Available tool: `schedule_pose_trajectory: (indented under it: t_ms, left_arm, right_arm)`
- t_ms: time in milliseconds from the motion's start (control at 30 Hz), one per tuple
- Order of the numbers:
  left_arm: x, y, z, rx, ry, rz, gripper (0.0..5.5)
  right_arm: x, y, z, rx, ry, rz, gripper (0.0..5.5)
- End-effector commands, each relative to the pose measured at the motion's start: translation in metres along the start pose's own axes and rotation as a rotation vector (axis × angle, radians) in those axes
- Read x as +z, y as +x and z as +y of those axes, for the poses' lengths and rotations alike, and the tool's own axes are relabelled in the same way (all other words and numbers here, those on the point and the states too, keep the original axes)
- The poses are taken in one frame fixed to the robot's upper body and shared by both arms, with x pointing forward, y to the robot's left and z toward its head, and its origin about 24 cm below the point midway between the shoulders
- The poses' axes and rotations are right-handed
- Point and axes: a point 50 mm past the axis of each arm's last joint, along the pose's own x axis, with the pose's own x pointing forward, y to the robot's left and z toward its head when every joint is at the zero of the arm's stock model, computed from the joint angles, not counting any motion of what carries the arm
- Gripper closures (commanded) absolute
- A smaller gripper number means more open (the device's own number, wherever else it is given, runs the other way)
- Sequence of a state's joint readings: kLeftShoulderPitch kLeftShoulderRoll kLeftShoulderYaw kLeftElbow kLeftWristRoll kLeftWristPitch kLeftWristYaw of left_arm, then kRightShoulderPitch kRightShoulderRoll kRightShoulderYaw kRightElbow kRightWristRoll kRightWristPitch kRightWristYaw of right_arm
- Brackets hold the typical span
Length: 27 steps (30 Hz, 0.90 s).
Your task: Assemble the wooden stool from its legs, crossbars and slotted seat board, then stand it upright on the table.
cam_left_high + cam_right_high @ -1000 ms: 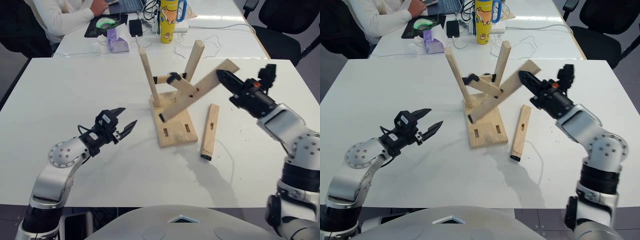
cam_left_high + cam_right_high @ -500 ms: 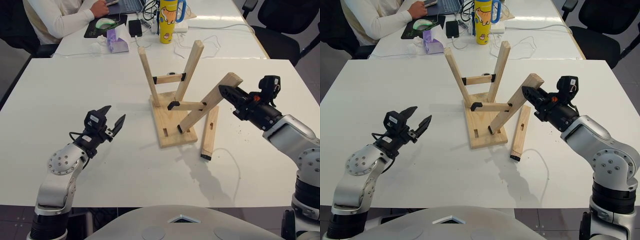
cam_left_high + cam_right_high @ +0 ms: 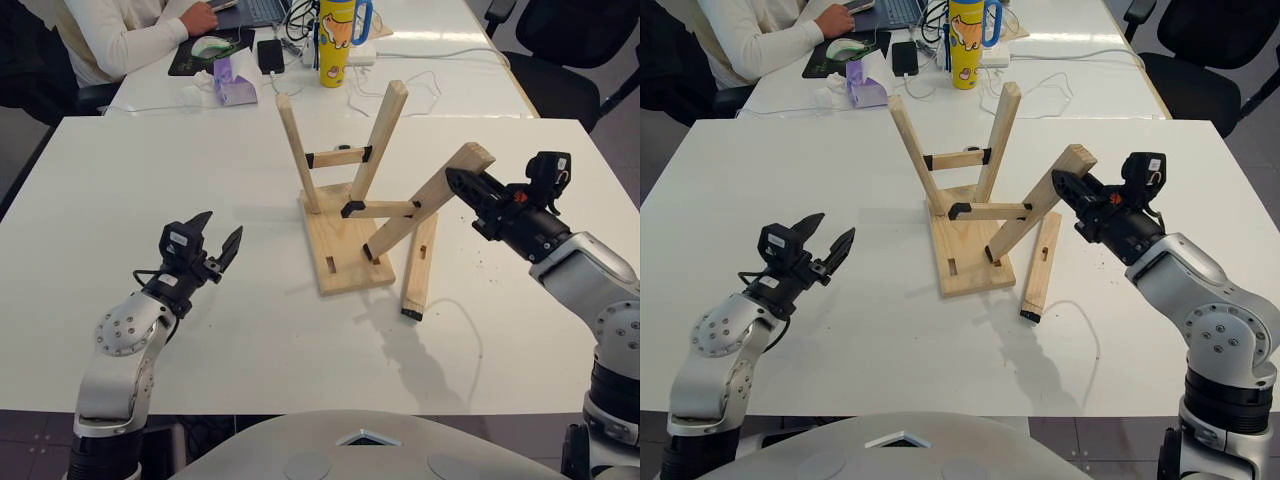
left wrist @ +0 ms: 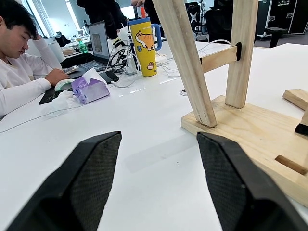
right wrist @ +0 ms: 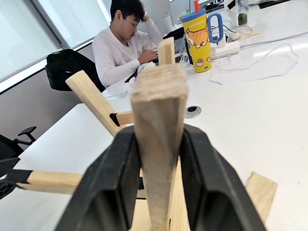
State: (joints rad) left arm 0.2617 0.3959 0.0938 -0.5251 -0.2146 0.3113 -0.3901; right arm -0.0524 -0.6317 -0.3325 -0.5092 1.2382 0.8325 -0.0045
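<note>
Found the left gripper at the lower left of the frame, over the white table, fingers spread apart and holding nothing. Noted a loose leg lying flat just right of centre, close beside the slotted seat board, itself flat at the centre of the frame.

Saw the right gripper at the right, fingers clamped on the top end of a tilted leg. Followed that leg down to the board's near right corner; could not tell whether seated in a slot. Noted a short crossbar joined to it, reaching toward two upright legs planted at the board's far end and tied by a second crossbar.

Judged the wood stiff, light and sturdy, yet apt to jam in a slot if entered askew. Judged a hold near a leg's top best for steering its foot, with the board likely to slide on the smooth table unless braced.

Made out, at the top of the frame, a second table carrying a yellow mug, a purple tissue box and cables, and a black office chair at the upper right.
</note>
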Motion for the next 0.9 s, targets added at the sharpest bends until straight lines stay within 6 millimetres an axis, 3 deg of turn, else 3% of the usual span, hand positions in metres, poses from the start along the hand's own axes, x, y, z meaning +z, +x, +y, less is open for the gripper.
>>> schedule_pose_trajectory:
  t_ms: [33,367,900]
  left_arm:
    - [-0.002,-0.006,0.000,0.035,-0.007,0.004,2.59]
    - [-0.002,-0.008,-0.002,0.057,-0.016,-0.004,2.59]
    - [0.000,-0.016,0.002,0.150,-0.021,-0.024,2.59]
  right_arm:
    - [0.003,-0.003,0.002,0.016,-0.004,0.009,4.46]
    - [-0.005,-0.006,-0.006,-0.029,-0.042,0.056,4.46]
    - [-0.001,-0.013,-0.006,-0.015,-0.019,0.005,4.46]
